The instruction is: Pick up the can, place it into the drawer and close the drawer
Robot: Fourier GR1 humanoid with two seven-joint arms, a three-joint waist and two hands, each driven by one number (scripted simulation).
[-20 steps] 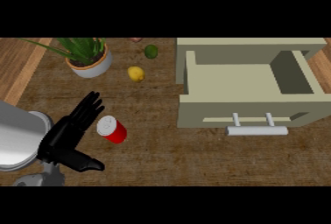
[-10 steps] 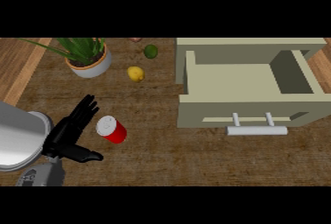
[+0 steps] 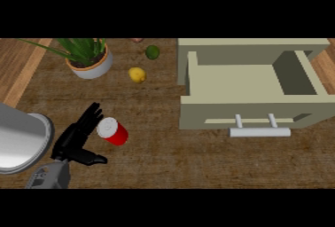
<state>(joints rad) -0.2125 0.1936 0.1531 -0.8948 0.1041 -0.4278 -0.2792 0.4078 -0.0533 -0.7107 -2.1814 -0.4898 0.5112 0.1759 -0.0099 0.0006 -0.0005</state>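
Note:
The red can with a white top sits on the brown counter, left of centre, its top tilted toward the upper left. My left hand is just left of it, open, with straight fingers pointing up along the can's left side and the thumb sticking out to the right below the can. I cannot tell whether the fingers touch it. The beige drawer stands pulled open at the right, with nothing inside and its pale bar handle facing the near side. My right hand does not show.
A potted plant stands at the back left, with a yellow lemon and a green lime to its right. A big grey cylinder fills the left edge beside my forearm.
My left hand has shifted slightly right toward the can, fingertips a little lower. The can and drawer have not moved.

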